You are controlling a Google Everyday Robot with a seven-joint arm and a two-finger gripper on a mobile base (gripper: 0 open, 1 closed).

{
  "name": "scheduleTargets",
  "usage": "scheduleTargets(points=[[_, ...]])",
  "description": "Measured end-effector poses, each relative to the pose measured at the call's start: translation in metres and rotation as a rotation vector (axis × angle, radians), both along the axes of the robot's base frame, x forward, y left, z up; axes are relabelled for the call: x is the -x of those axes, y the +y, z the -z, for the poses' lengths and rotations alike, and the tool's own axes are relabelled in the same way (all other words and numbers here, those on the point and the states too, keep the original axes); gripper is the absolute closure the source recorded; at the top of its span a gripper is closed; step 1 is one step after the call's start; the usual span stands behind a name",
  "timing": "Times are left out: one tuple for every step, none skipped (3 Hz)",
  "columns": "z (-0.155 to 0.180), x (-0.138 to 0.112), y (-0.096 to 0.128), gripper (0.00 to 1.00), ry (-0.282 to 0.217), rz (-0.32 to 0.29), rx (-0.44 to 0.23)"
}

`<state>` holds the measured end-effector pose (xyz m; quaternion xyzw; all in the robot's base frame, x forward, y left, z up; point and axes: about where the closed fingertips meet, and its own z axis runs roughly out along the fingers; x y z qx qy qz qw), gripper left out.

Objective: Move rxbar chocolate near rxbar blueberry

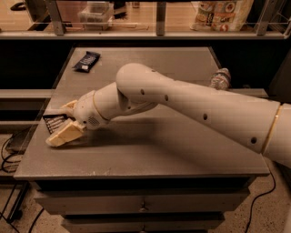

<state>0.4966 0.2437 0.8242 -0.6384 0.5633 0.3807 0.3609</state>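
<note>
Grey drawer fronts point(143, 209) sit nearest, under the front edge of the surface point(159, 157). Just behind that edge, at the surface's left side, the tool point(57, 124) is down at the rxbar chocolate point(55, 122), which lies flat by the left rim. The black wrapper shows at the tool's tip, but whether the tool is apart or clamped on it I cannot tell. The cream arm point(182, 100) reaches in from the right across the middle.

The bar is probably light and thin, with a slick, crinkly film that gives a little under pressure and is not fragile. Lying flat, it leaves little height to catch. A grip across its narrow width, near mid-length, looks safest against it pivoting or sliding out.

Farther back, near the left rear corner, the rxbar blueberry point(86, 61) lies flat and well apart from the chocolate bar. A water bottle point(220, 78) lies at the far right edge. Behind, a shelf point(159, 34) carries a clear container point(95, 11) and printed bags point(223, 11).

The chocolate wrapper has rows of white lines, but no words can be read, nor any on the blueberry wrapper or the bags.
</note>
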Motion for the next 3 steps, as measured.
scheduleTargets(points=[[-0.0005, 0.0000, -0.0001, 1.00, 0.000, 0.000, 0.000], [-0.0005, 0.0000, -0.0001, 1.00, 0.000, 0.000, 0.000], [-0.0006, -0.0001, -0.0002, 1.00, 0.000, 0.000, 0.000]])
